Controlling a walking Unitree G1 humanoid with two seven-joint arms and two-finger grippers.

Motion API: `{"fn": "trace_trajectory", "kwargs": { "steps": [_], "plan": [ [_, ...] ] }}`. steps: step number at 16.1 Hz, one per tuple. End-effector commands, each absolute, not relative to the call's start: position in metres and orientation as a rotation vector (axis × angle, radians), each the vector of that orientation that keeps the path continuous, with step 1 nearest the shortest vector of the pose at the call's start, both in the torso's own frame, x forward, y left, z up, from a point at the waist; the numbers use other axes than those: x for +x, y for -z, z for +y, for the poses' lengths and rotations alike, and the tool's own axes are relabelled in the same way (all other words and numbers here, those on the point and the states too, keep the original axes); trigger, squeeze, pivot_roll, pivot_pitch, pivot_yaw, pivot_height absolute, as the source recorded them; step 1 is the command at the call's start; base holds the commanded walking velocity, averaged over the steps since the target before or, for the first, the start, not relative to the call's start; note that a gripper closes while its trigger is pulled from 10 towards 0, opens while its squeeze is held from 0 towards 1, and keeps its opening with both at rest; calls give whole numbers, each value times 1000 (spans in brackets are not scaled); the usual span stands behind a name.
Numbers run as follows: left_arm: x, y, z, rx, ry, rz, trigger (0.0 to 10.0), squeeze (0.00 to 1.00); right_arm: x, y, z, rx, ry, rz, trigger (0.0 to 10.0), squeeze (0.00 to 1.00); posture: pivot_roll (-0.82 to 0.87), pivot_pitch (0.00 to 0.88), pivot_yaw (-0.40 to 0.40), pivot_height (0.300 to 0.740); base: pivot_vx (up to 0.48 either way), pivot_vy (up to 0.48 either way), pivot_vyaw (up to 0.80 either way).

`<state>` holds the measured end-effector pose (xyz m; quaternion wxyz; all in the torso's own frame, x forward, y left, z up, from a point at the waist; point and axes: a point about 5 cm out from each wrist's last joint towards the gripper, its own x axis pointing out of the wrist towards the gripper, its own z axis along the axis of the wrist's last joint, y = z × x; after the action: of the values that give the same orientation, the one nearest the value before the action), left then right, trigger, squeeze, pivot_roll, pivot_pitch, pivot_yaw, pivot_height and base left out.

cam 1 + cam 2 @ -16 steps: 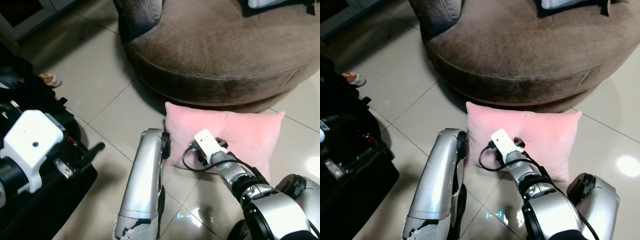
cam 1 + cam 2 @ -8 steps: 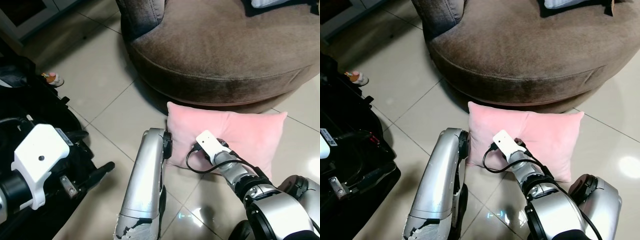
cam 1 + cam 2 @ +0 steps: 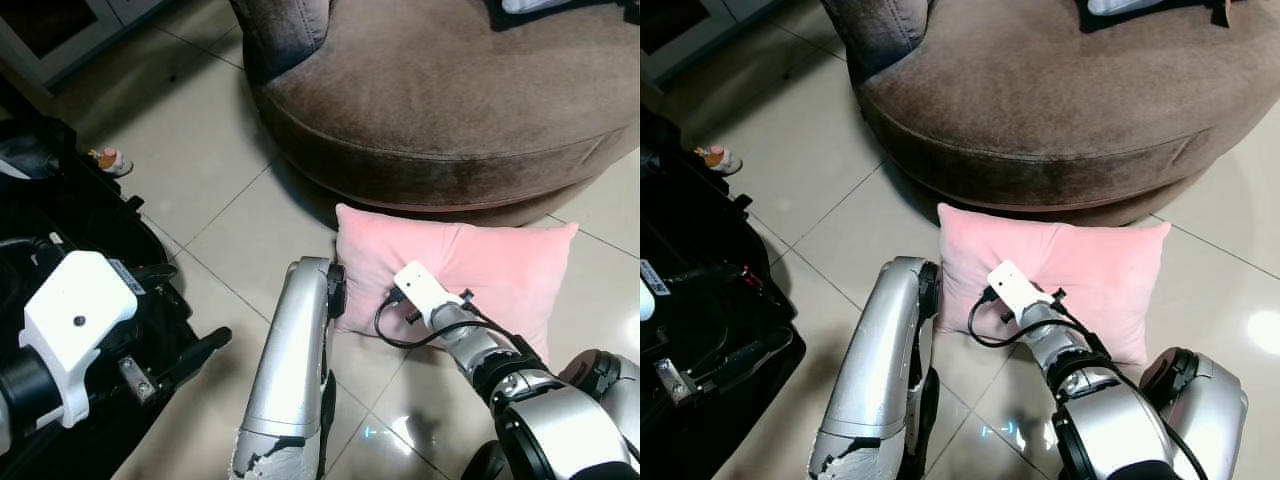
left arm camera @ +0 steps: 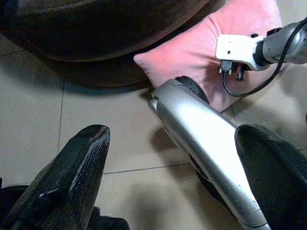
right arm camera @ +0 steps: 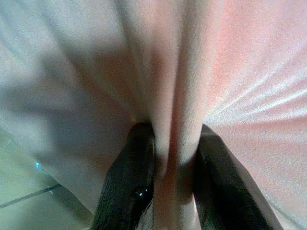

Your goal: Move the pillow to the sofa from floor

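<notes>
A pink pillow [image 3: 500, 270] lies on the tiled floor against the foot of the round brown sofa [image 3: 450, 90]. My right arm reaches down onto it, its white wrist camera block [image 3: 424, 287] over the pillow's near left part. In the right wrist view my right gripper [image 5: 170, 141] is shut on a fold of the pink pillow [image 5: 230, 72], both black fingers [image 5: 129, 182] pressed against the cloth. My left gripper [image 4: 170, 136] hangs open to the left, fingers wide apart, holding nothing; its white wrist block [image 3: 70, 312] is over a black bag.
An open black bag [image 3: 70, 220] with straps fills the floor at the left. A small toy figure [image 3: 108, 160] lies beyond it. A dark backrest rises at the sofa's left side. A silver limb of the robot [image 3: 295, 380] stands beside the pillow's left corner.
The view has shifted slightly, so the sofa and pillow sit a little lower and to the right. The right gripper keeps its hold on the pillow, which stays on the floor.
</notes>
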<state>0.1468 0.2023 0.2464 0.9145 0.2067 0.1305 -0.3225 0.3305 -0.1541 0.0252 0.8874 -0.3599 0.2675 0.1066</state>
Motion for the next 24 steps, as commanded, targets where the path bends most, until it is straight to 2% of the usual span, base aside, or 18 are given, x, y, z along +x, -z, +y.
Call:
{"fn": "trace_trajectory", "kwargs": {
  "steps": [1, 4, 8, 9, 24],
  "plan": [
    [143, -249, 200, 436, 678, 260, 10000, 0, 322, -15, -151, -747, -251, 591, 0, 0, 723, 202, 203, 340, 0, 0, 0],
    [142, -241, 201, 430, 649, 260, 10000, 0, 323, -16, -141, -753, -283, 557, 0, 0, 677, 169, 160, 340, 0, 0, 0],
    [137, -213, 198, 368, 582, 264, 10000, 0, 324, -20, -123, -677, -321, 478, 0, 0, 511, 95, 3, 340, 0, 0, 0],
    [138, -210, 197, 357, 569, 258, 10000, 0, 323, -20, -120, -665, -338, 467, 0, 0, 488, 85, -12, 340, 0, 0, 0],
    [138, -210, 197, 357, 569, 258, 10000, 0, 323, -20, -120, -665, -338, 467, 0, 0, 488, 85, -12, 340, 0, 0, 0]
  ]
}}
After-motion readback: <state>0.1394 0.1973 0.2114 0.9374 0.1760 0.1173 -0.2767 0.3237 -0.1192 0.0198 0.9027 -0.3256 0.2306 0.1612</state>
